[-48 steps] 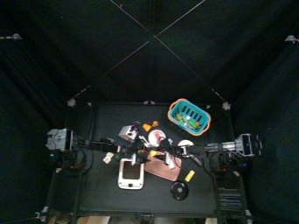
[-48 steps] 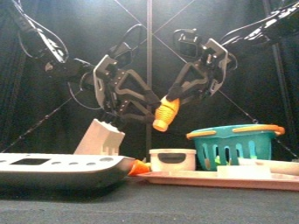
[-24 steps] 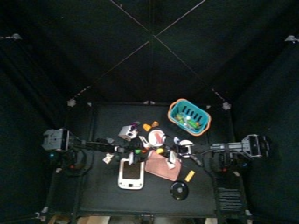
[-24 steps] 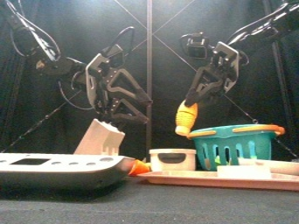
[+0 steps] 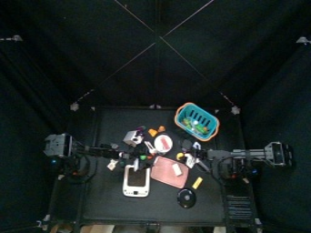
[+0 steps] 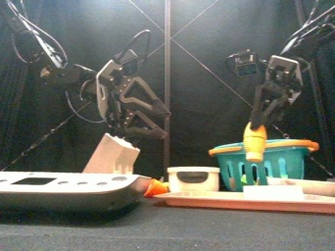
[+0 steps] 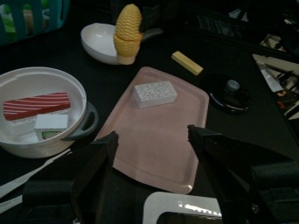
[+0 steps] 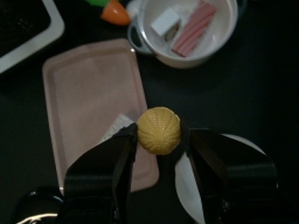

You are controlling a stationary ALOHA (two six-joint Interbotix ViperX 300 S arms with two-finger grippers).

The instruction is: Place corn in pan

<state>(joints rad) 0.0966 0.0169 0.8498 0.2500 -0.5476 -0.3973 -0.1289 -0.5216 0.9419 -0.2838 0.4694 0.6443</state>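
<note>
Black curtains ringed the table [image 5: 97, 205]. Right gripper [image 8: 159, 147] clamped the corn [image 8: 159, 129] (held aloft, toward the right edge); left gripper [image 7: 152, 157] hung empty, jaws spread.

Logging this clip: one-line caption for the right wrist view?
Right gripper grips a corn cob above the pink tray, near a white pot.
</note>
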